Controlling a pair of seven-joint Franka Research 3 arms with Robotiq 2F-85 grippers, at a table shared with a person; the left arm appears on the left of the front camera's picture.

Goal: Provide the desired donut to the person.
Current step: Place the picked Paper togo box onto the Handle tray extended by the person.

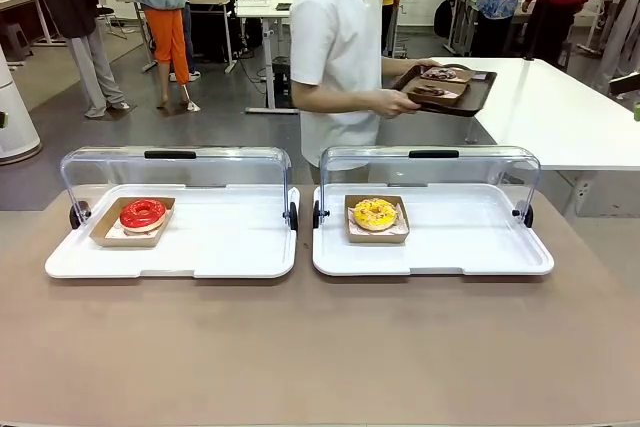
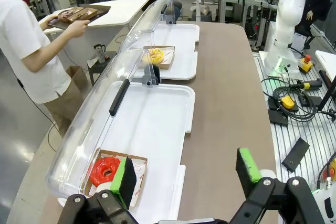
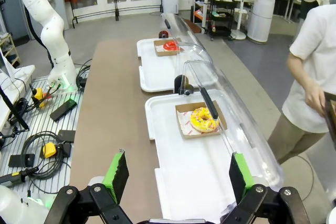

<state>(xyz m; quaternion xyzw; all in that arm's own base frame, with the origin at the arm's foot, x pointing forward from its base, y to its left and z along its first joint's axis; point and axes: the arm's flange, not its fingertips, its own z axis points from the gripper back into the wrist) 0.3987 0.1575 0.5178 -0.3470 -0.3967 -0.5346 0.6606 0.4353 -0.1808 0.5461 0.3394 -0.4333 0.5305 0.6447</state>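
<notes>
Resting on the brown bench (image 1: 320, 347), two white trays (image 1: 170, 247) lie side by side, each with its clear domed lid (image 1: 175, 169) rolled back to the far edge. Left tray: a red-glazed donut (image 1: 143, 214) in a cardboard holder at the tray's left end. Right tray (image 1: 470, 237): a yellow-glazed donut (image 1: 375, 214) in its own holder, also at the left end. Beyond the bench, a person (image 1: 335, 47) in a white shirt stands holding a dark tray (image 1: 446, 89) carrying chocolate donuts. Left gripper (image 2: 186, 177): fingers wide apart, holding nothing, off to the left of the red donut's tray. Right gripper (image 3: 176, 174): fingers wide apart, empty, off to the right of the yellow donut's tray.
</notes>
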